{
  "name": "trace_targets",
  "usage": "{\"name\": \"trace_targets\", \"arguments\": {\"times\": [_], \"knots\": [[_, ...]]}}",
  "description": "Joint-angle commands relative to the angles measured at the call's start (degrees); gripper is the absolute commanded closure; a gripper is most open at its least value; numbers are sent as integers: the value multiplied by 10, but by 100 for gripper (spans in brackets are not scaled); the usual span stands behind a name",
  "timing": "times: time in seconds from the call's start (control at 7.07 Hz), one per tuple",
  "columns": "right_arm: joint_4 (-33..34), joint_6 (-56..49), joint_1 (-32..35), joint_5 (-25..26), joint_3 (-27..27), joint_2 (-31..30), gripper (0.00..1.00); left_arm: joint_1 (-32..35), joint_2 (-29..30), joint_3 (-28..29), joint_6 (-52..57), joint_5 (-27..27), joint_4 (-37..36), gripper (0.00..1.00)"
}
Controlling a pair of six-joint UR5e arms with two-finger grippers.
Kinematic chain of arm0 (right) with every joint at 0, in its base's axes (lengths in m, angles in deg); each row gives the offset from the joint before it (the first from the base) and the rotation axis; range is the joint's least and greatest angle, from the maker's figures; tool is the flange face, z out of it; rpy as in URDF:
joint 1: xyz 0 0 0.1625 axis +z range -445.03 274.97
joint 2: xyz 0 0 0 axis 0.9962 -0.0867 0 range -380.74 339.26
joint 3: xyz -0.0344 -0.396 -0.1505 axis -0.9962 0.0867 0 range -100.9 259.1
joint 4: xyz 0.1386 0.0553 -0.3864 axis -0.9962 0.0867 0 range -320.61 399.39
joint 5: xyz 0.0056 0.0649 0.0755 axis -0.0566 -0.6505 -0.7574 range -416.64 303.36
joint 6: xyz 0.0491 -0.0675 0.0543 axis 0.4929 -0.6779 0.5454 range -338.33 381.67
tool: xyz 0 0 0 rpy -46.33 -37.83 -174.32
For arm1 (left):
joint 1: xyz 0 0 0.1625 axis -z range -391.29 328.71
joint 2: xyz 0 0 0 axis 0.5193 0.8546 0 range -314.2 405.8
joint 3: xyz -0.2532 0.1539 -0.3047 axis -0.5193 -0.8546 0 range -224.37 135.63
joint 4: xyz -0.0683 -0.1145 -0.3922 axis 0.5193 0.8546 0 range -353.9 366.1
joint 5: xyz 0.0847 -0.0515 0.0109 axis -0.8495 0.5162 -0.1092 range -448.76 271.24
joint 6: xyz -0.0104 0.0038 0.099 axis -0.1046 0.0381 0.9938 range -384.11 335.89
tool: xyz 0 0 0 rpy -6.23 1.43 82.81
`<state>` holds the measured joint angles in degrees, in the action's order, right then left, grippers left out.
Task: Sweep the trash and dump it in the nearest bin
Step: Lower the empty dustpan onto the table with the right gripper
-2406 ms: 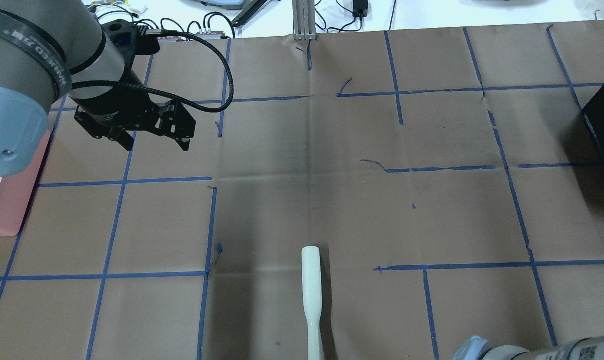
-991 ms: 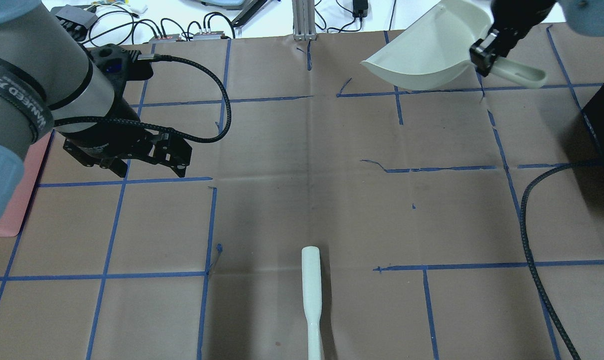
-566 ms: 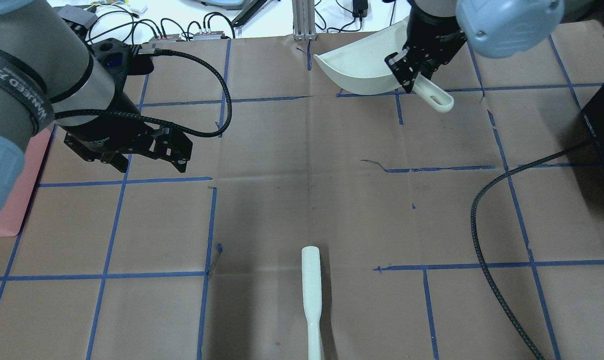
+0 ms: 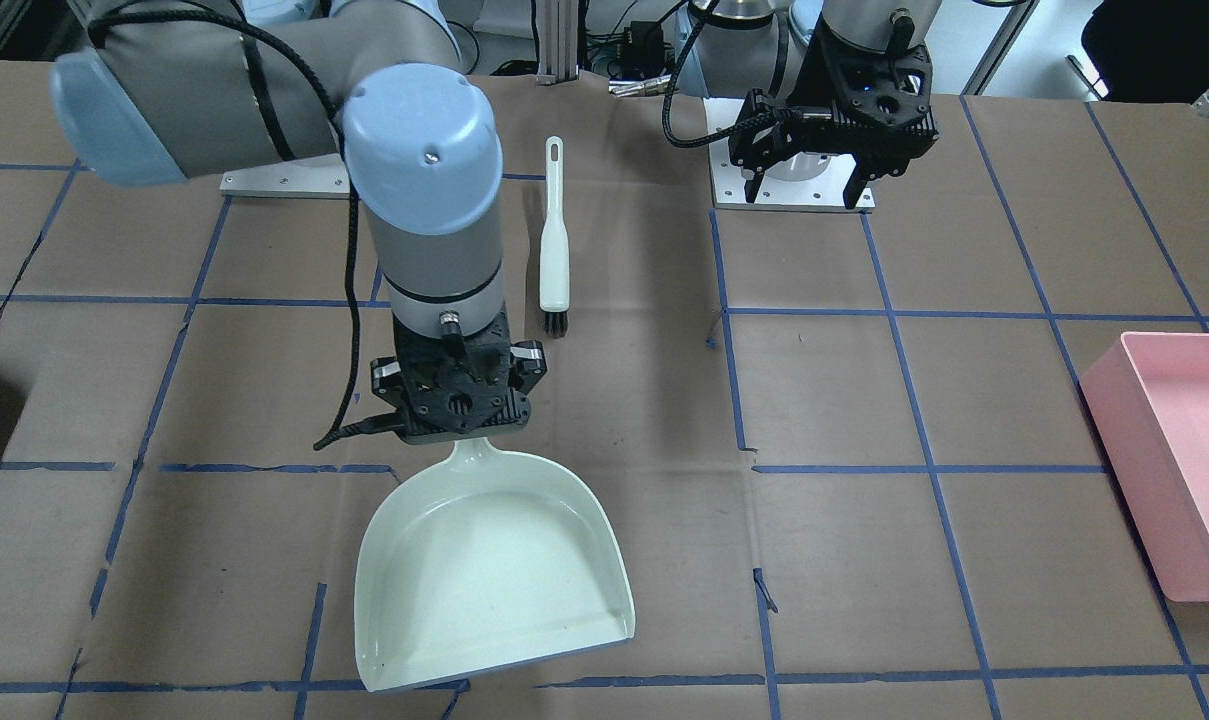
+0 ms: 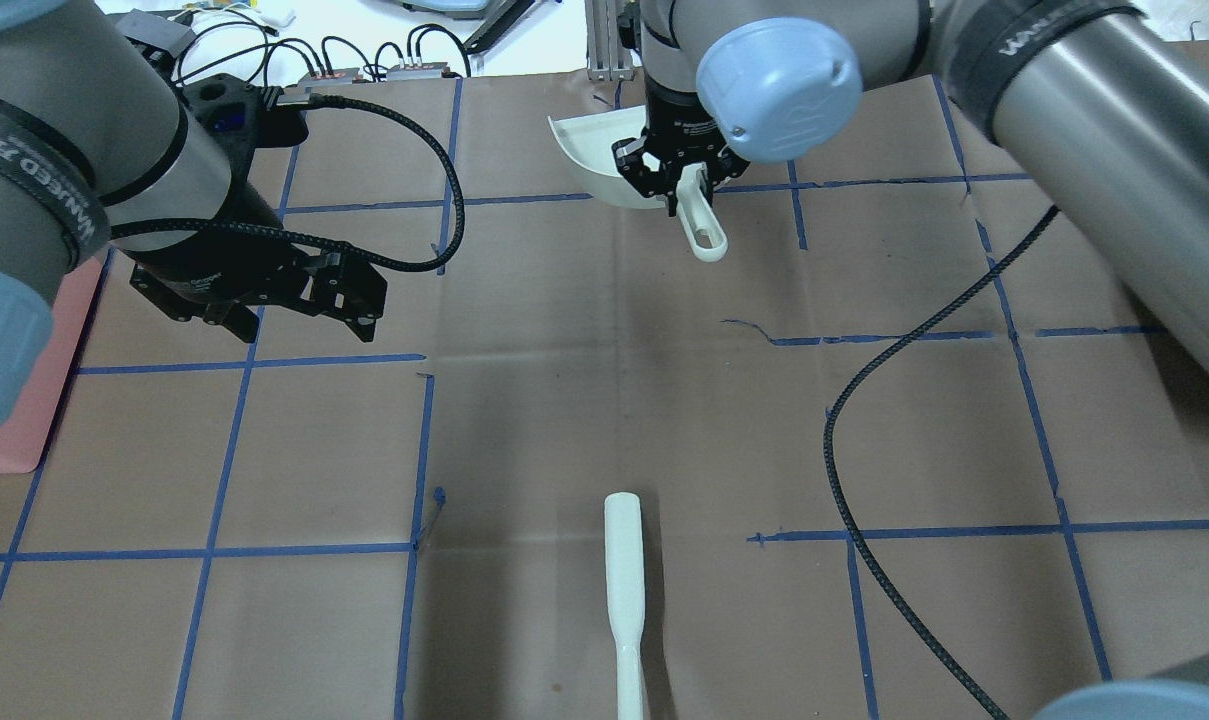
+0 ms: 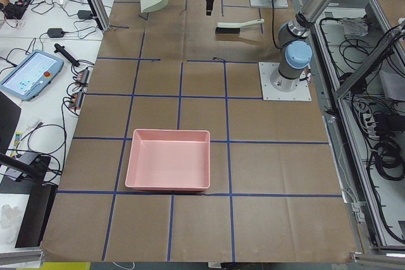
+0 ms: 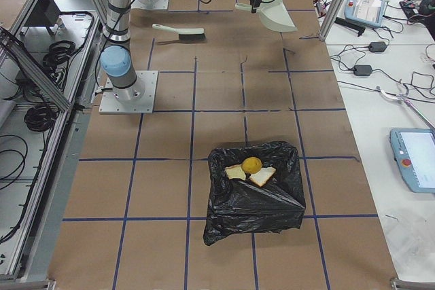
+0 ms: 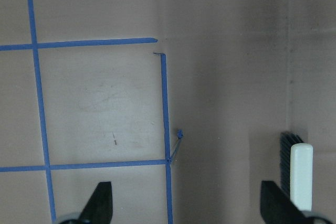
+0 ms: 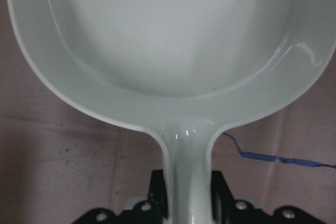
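The trash lies in the black bag bin (image 7: pixel 255 198) in the exterior right view: a yellow lump (image 7: pixel 252 165) and two bread pieces (image 7: pixel 236 172) (image 7: pixel 262 176). My right gripper (image 5: pixel 679 172) (image 4: pixel 456 405) (image 9: pixel 189 205) is shut on the handle of the pale green dustpan (image 4: pixel 489 570) (image 5: pixel 589 150) (image 9: pixel 168 30). The pan is empty and well above the far middle of the table. My left gripper (image 5: pixel 299 320) (image 4: pixel 807 185) (image 8: pixel 189 200) is open and empty above the table. The white hand brush (image 5: pixel 624 590) (image 4: pixel 554 240) (image 8: pixel 296 174) lies on the table near the robot's base.
A pink bin (image 4: pixel 1174 460) (image 6: pixel 168 169) stands at the table's end on my left. The black bag bin is at the opposite end. A cable (image 5: pixel 864 400) hangs from my right arm over the table. Blue tape lines (image 5: pixel 244 362) cross the brown paper.
My right arm has swung in from the right side with the dustpan, to the far middle of the table. My left gripper has shifted only slightly.
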<state>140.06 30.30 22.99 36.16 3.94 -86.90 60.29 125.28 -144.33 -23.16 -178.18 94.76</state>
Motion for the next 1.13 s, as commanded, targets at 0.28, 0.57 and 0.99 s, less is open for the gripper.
{"name": "trace_targets", "arguments": {"times": [0.28, 0.57, 0.99], "knots": [[57, 31, 28, 3, 1, 67, 100, 0, 1, -9, -1, -1, -1, 0], [64, 60, 27, 2, -3, 88, 100, 0, 1, -9, -2, 0, -1, 0], [140, 63, 26, 1, -51, 94, 99, 0, 1, -11, 2, 0, 0, 0]]}}
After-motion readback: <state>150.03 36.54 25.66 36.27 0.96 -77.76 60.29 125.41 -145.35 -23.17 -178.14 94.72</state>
